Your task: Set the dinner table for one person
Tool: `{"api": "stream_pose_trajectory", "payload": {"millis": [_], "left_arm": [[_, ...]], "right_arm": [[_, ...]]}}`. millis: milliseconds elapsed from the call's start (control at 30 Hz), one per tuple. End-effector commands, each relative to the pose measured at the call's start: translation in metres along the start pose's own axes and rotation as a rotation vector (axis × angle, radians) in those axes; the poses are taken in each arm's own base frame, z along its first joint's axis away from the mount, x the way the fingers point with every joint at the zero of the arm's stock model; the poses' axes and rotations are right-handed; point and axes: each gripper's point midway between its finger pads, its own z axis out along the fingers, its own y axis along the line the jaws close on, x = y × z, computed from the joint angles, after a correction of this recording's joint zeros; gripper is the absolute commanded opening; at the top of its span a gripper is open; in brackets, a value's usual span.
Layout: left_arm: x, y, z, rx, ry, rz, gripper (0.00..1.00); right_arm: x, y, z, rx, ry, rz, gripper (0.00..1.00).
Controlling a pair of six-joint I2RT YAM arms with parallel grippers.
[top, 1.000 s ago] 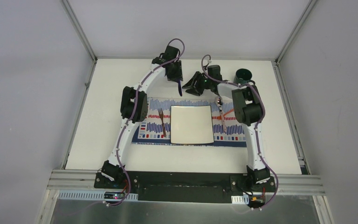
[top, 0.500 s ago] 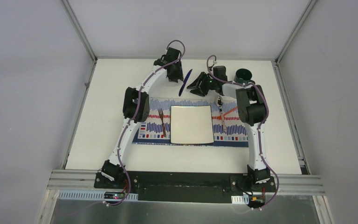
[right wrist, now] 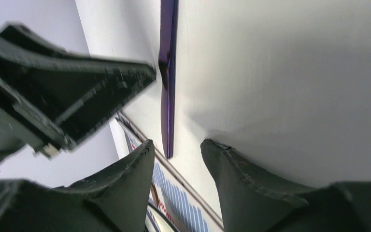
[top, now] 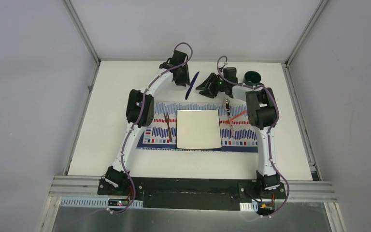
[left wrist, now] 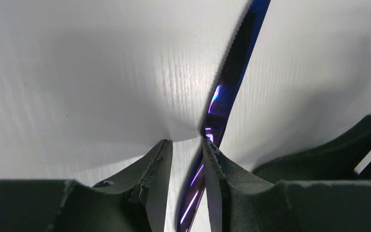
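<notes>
Left gripper [left wrist: 187, 147] jaws: a narrow gap, with the knife [left wrist: 232, 67] running between them. The knife bears on one finger [left wrist: 215, 169] and leaves a sliver of space to the other finger [left wrist: 157, 164]; a firm clamp cannot be confirmed. Right gripper [right wrist: 176, 145] jaws: apart, nothing between them, pointed at the knife from close by. Both grippers are near the middle of the far edge of the table [top: 106, 121]. The table, white and matte, carries everything. A striped mat [top: 244, 137] lies at its centre. A square plate [top: 199, 128] sits mid-mat, a fork [top: 167, 126] to its left, a spoon [top: 228, 108] to its right. A dark green cup [top: 254, 77] stands near the far right corner.
</notes>
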Motion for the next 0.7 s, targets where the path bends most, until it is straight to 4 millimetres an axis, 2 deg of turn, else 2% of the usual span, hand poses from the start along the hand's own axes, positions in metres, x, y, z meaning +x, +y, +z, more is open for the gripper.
{"api": "stream_pose_trajectory", "payload": {"millis": [0,33,167,267,433,667], "left_arm": [[-0.007,-0.018,-0.024,0.034,-0.02,0.047,0.32],[-0.009,-0.018,-0.027,0.03,-0.03,0.055,0.32],[-0.012,-0.012,-0.035,0.003,-0.038,0.081,0.32],[-0.011,-0.012,-0.037,0.012,-0.032,0.091,0.33],[-0.004,-0.011,-0.031,0.022,0.005,0.123,0.42],[0.037,0.013,-0.011,-0.055,0.135,0.163,0.41]], "right_arm": [[-0.037,0.007,0.006,-0.001,-0.07,-0.015,0.51],[-0.044,0.015,0.008,-0.016,-0.077,-0.027,0.51],[-0.052,0.014,0.016,-0.011,-0.073,-0.029,0.5],[-0.049,0.006,0.023,-0.005,-0.062,-0.015,0.5],[-0.036,-0.002,0.028,0.0,-0.048,-0.003,0.49],[-0.031,-0.002,0.028,-0.001,-0.043,-0.001,0.5]]}}
